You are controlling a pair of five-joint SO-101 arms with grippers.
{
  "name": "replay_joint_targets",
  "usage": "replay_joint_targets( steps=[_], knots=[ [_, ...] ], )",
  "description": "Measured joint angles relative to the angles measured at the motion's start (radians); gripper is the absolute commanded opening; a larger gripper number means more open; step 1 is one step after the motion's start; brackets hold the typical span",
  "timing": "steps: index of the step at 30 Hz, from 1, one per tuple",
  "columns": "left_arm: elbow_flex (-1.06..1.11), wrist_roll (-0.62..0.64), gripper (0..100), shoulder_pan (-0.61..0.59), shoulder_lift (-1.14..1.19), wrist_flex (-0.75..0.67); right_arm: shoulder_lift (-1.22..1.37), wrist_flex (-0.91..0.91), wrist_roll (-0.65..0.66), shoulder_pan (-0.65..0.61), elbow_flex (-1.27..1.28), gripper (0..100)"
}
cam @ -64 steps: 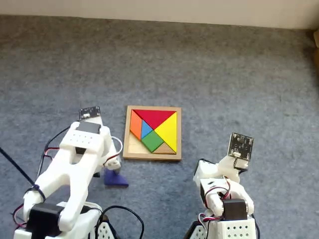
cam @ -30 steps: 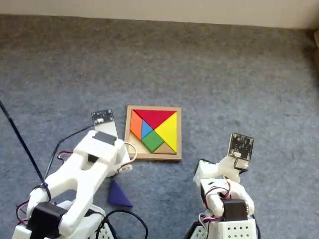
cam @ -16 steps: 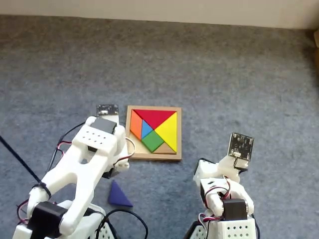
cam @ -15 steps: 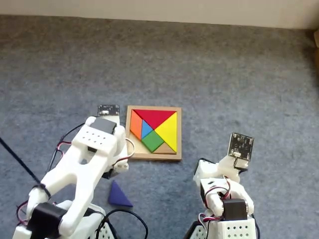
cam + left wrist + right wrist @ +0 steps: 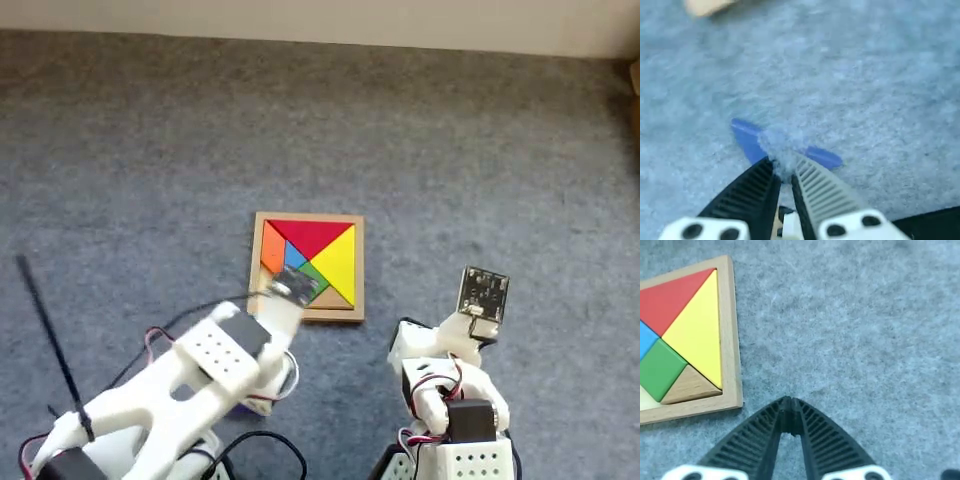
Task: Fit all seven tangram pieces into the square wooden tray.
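Observation:
The square wooden tray lies mid-table holding red, yellow, orange, blue, green and plain wood pieces. In the right wrist view a pale bare patch of tray floor shows beside the green piece. A blue-purple triangle lies flat on the carpet in the left wrist view. My left gripper is shut, with its tips at the triangle's near edge. The left arm stretches from the front toward the tray's near left corner and covers the triangle from above. My right gripper is shut and hangs over carpet beside the tray rim.
Grey carpet covers the table on all sides of the tray. The right arm is folded at the front right. A blurred tan corner of the tray shows beyond the triangle. A black cable runs at the front left.
The left arm has swung from beside the tray's left edge toward the front and right, and now covers the triangle. The triangle slid frontward earlier. The right arm has not moved.

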Motion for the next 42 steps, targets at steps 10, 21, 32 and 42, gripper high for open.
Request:
replay_joint_targets(
  steps=[10, 21, 32, 42],
  knots=[
    [0.097, 0.0, 1, -0.011, -0.009, -0.164, 0.0, 0.0, 0.0, 0.0, 0.0, 0.8],
    [0.035, 0.003, 1, -0.474, -0.014, -0.172, 0.0, -0.002, 0.0, 0.0, 0.0, 0.8],
    [-0.347, 0.002, 1, -0.508, -0.014, 0.265, 0.0, -0.002, 0.0, 0.0, 0.0, 0.8],
    [-0.433, -0.003, 1, -0.574, -0.014, 0.347, 0.0, -0.002, 0.0, 0.0, 0.0, 0.8]
  ],
)
